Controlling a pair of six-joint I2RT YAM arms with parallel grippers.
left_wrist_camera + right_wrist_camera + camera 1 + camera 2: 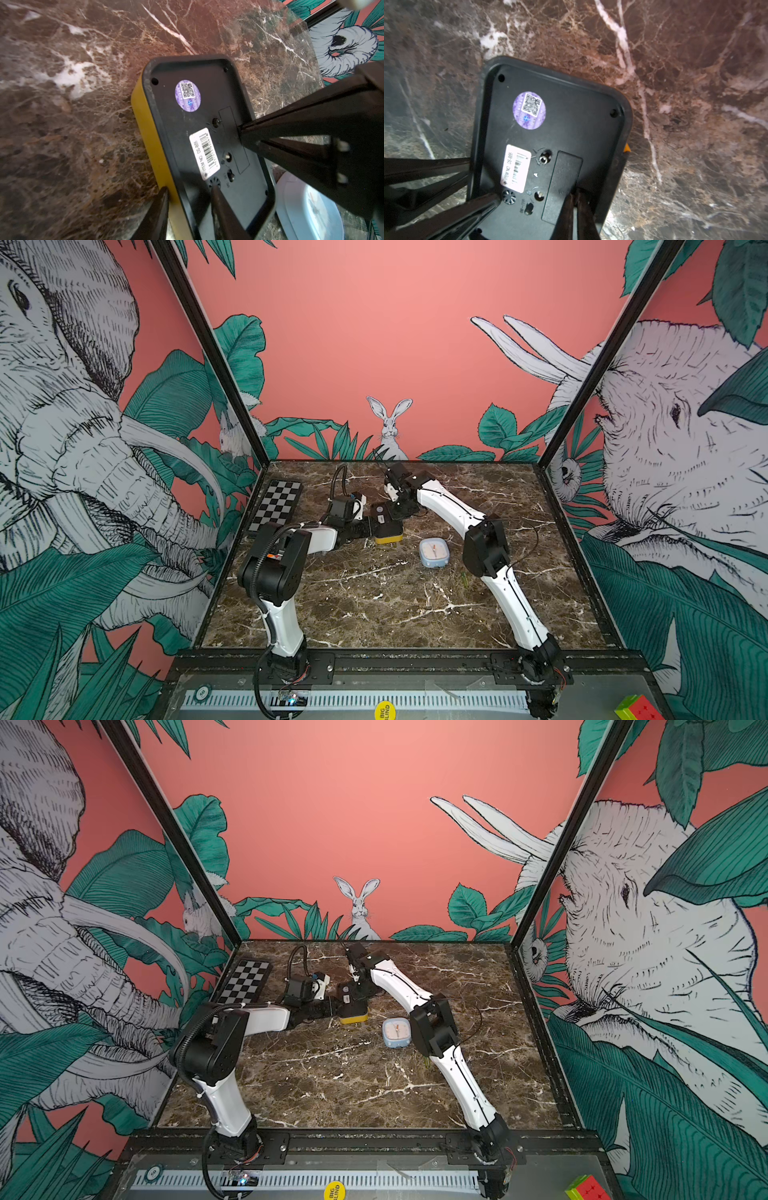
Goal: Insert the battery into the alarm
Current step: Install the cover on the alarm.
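Observation:
The alarm (387,526) (352,1006), a yellow case with a black back, lies face down on the marble table (374,605). My left gripper (189,191) is shut on its side wall, one finger against the yellow side and the other on the black back (199,116). My right gripper (575,192) comes in from the far side. Its fingers are pressed nearly together, with the tips resting at the edge of the closed battery cover (562,182) (233,141). The battery is out of view.
A small light-blue clock (434,552) (397,1032) lies face up just right of the alarm, close to the right arm's elbow. A checkerboard (276,504) lies at the back left. A colour cube (636,707) sits outside the front rail.

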